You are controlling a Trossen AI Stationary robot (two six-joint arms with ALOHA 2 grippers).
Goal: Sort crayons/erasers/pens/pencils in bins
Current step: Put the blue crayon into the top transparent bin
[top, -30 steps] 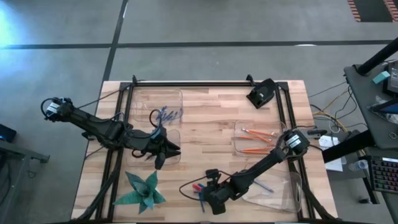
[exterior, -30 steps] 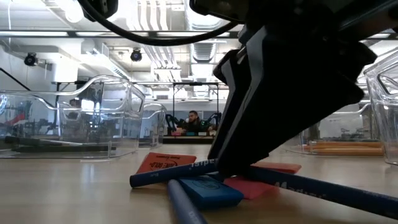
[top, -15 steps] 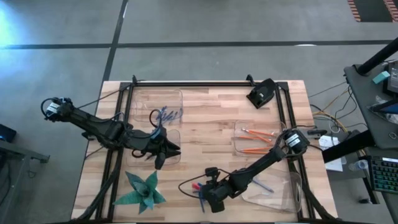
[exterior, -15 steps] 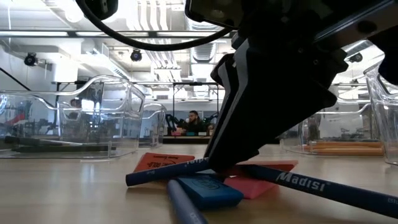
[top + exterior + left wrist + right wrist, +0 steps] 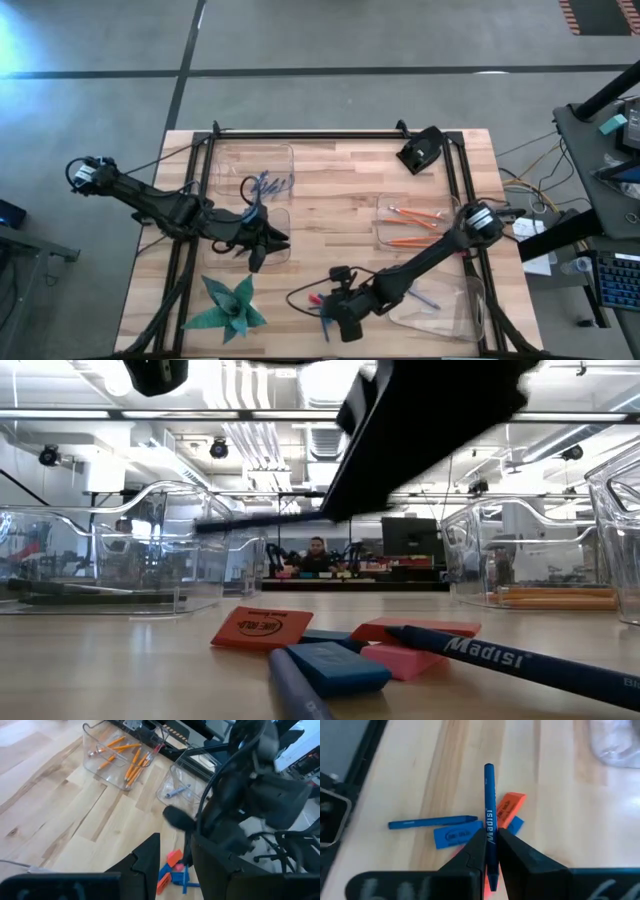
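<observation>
Over table's near edge, high view: right gripper above eraser pile; left gripper waits by near-left bin, well apart from pile; pencils in right-hand bin.
Low view: red and blue erasers flat on table, blue crayon lying just beside; another crayon lifted above them.
Right wrist view: fingers clamp blue crayon above erasers.
Left wrist view: left fingers part-spread, holding nothing.

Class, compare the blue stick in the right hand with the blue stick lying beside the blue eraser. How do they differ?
The held stick is clamped in the right hand, raised off the table; the lying stick rests flat, untouched. They point crosswise. Both are thin and blue.
</observation>
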